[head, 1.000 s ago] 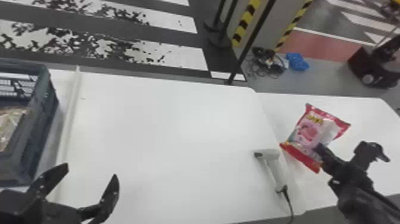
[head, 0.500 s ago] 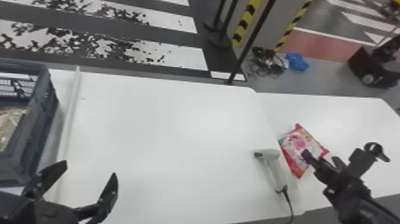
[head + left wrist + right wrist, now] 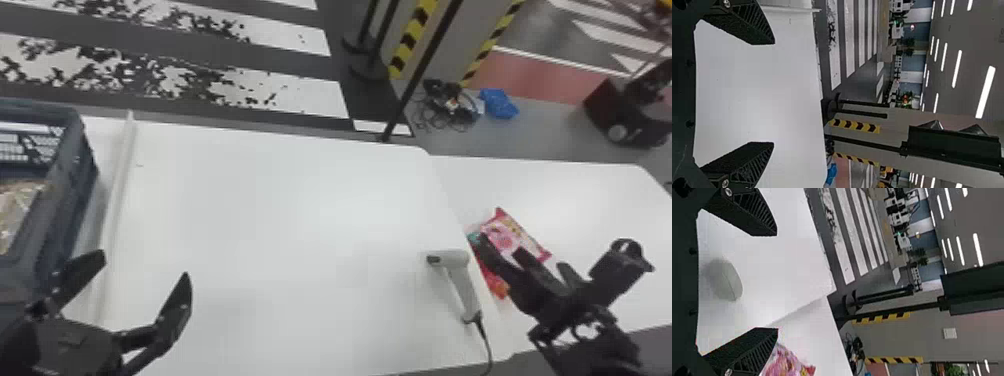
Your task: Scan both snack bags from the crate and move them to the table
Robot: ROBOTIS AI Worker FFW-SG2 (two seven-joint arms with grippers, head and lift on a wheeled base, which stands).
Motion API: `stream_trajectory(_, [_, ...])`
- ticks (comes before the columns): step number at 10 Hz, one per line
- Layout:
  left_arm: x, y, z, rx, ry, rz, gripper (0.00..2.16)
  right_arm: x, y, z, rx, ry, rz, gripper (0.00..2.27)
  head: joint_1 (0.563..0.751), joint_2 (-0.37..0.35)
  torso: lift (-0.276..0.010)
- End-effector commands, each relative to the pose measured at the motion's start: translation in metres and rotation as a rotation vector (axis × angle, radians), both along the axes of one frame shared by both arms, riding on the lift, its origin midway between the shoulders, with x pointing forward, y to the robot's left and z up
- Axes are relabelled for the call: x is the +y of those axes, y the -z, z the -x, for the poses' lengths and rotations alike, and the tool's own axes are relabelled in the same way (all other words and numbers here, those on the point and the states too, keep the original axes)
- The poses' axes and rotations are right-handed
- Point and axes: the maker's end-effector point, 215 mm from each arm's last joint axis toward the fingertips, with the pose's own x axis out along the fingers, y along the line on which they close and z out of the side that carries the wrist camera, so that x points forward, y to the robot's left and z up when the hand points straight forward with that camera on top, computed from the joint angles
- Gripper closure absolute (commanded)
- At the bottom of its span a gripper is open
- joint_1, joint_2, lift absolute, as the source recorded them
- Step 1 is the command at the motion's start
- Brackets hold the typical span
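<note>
On the right-hand table lies a pink and red snack bag, partly covered by my right gripper. In the right wrist view, the right gripper is open with nothing held; the pink bag is beside one finger, and the scanner's pale head lies between the fingers' lines. The white scanner rests left of the bag. My left gripper stands open near the front left of the table, also seen as the left gripper in its wrist view. Another bag sits inside the dark crate.
A white ridge runs along the table beside the crate. The scanner's cable hangs over the front edge. A black pole stands behind the tables.
The pink bag has gone from my right gripper's hold to lying on the right-hand table. My right gripper has let go and shifted left, toward the scanner. The left arm has barely moved.
</note>
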Motion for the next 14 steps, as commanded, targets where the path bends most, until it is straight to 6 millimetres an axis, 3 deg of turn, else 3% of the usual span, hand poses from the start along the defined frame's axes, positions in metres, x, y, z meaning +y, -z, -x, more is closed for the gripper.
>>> stream_trajectory(1, [0.013,-0.004,-0.011,-0.012,-0.029,0.006,0.08,0.082,-0.002,-0.007,-0.028,-0.106,-0.065,0.06,0.695,-0.35,-0.087])
stream_trajectory(2, [0.022,-0.004,-0.014,-0.012,-0.04,0.007,0.08,0.142,0.003,-0.009,-0.029,-0.206,-0.086,0.06,0.695,-0.35,-0.087])
stream_trajectory(3, [0.037,-0.005,-0.017,-0.014,-0.058,0.002,0.08,0.182,-0.005,-0.01,-0.074,-0.256,-0.08,0.06,0.695,-0.35,-0.087])
stream_trajectory(4, [0.054,-0.009,-0.02,-0.016,-0.074,0.017,0.08,0.207,-0.013,-0.008,-0.124,-0.291,-0.06,0.05,0.695,-0.34,-0.087])
stream_trajectory(5, [0.069,-0.017,-0.024,-0.02,-0.084,0.049,0.08,0.22,-0.03,-0.003,-0.199,-0.302,-0.038,0.04,0.695,-0.271,-0.087])
stream_trajectory(6, [0.081,-0.021,-0.026,-0.005,-0.097,0.063,0.08,0.225,-0.036,-0.002,-0.226,-0.306,-0.034,0.05,0.695,-0.237,-0.087])
stream_trajectory(8, [0.124,-0.036,-0.042,0.02,-0.173,0.022,0.08,0.229,-0.045,-0.006,-0.245,-0.312,-0.033,0.07,0.695,-0.146,-0.087])
stream_trajectory(10, [0.158,-0.029,-0.068,0.166,-0.219,0.011,0.08,0.222,-0.043,-0.005,-0.241,-0.3,-0.032,0.08,0.695,-0.08,-0.087])
stream_trajectory(12, [0.176,-0.061,-0.101,0.113,-0.254,-0.003,0.08,0.221,-0.039,-0.006,-0.235,-0.3,-0.032,0.08,0.695,-0.034,-0.087])
stream_trajectory(14, [0.207,-0.07,-0.132,0.089,-0.33,-0.013,0.08,0.221,-0.034,-0.007,-0.225,-0.301,-0.034,0.08,0.695,-0.008,-0.087])
